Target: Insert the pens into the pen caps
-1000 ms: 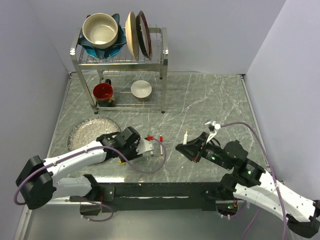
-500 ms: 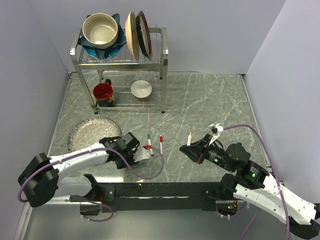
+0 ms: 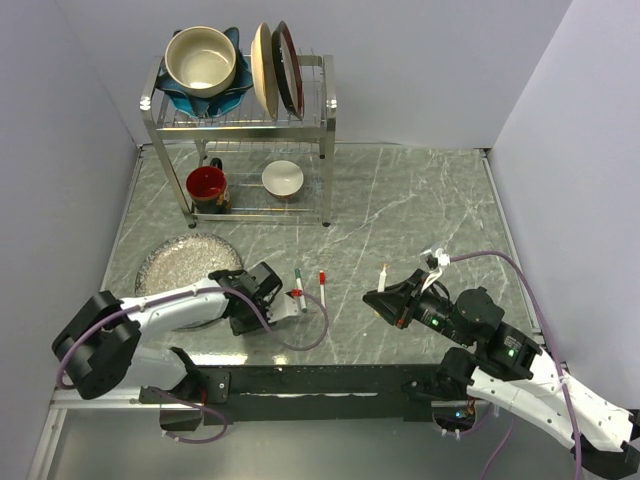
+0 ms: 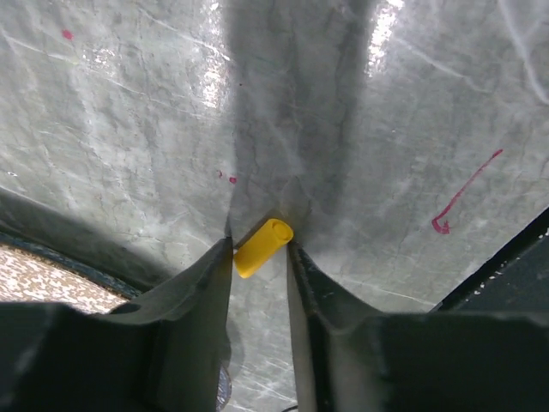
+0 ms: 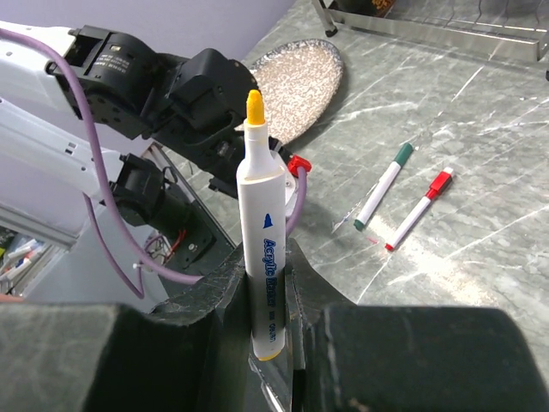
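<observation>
Holding upright in the right gripper (image 5: 266, 287): one slim white-barrelled marker pen with a bare yellow tip (image 5: 260, 215). Clamped narrow on the lower barrel, tip up and clear of the grey marbled table (image 3: 420, 200). So held, by judgement, to keep the nib off the surface and ready to meet a cap.

Straddling on the other side: left gripper (image 4: 260, 251), jaws set to a narrow gap, with the short yellow plastic cap (image 4: 264, 245) lying slantwise on the table between the fingertips (image 4: 210, 275). Pinched or merely flanked: cannot tell. Placed low over the cap, apparently for a pick-up. Cap not to be made out in the overhead view.

Lying side by side between the two arms, touching neither gripper: green-capped white pen (image 3: 299, 283) and red-capped white pen (image 3: 322, 288). Both already closed, so likely set aside as done. Remaining, by judgement: the yellow pair only.

Just beside the left arm: round speckled plate (image 3: 175, 260). Well apart at the far end: steel dish rack (image 3: 327, 150), with a glossy red mug (image 3: 207, 185) on its lower level.

Against one second ago: both capped pens already free on the table then, though partly hidden, and unmoved over the last half second. Left gripper drawn back toward the front of the table. Right gripper and pen shifted slightly rightward, pen upright throughout.
</observation>
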Available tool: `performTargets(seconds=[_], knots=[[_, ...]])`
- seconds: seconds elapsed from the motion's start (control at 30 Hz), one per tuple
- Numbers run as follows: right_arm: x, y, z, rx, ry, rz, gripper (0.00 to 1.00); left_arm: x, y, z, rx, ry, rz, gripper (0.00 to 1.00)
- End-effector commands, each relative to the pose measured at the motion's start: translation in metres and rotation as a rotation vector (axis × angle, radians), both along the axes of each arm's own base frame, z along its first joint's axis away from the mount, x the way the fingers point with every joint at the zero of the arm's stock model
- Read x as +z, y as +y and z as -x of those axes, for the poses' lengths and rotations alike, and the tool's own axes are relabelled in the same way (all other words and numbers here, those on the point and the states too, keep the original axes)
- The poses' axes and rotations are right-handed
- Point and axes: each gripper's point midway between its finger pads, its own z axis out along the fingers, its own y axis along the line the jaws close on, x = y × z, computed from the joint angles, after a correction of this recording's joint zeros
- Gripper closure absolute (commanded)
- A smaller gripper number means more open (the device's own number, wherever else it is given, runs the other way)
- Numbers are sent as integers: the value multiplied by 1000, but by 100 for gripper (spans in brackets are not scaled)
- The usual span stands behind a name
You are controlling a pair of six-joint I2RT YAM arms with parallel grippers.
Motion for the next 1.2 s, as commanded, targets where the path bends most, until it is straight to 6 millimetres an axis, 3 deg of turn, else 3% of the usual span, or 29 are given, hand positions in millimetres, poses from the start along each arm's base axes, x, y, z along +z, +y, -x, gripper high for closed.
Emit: performTargets(seconds=[0.0, 0.07, 0.27, 0.43, 0.53, 0.73, 0.87, 1.03, 1.1, 1.13, 1.17], knots=[[26, -7, -1, -21, -56, -35, 100, -13, -3, 1, 19, 28, 1, 68], [27, -8, -1, -22, -59, -38, 100, -16, -6, 2, 29, 46, 9, 72], [31, -9, 2, -15, -59, -46, 100, -13, -21, 4, 76, 69, 61, 99], [33, -8, 2, -16, -52, -55, 100, 10, -45, 4, 132, 42, 178, 99], [29, -3, 2, -3, -35, -54, 100, 39, -62, -2, 122, -23, 275, 99], [19, 7, 0, 18, 0, -47, 100, 135, -102, -27, 163, -235, 620, 99], [14, 18, 1, 68, -20, -24, 100, 207, -123, -28, 192, -309, 918, 99], [9, 44, 13, 217, -31, -35, 100, 303, -157, 1, 232, -163, 1474, 99], [1, 52, 16, 262, -2, -35, 100, 314, -160, 9, 319, -30, 1612, 99], [4, 56, 17, 278, -12, -63, 100, 336, -158, 11, 321, -18, 1721, 99], [3, 60, 22, 312, -8, -70, 100, 341, -158, 12, 349, 16, 1767, 99]])
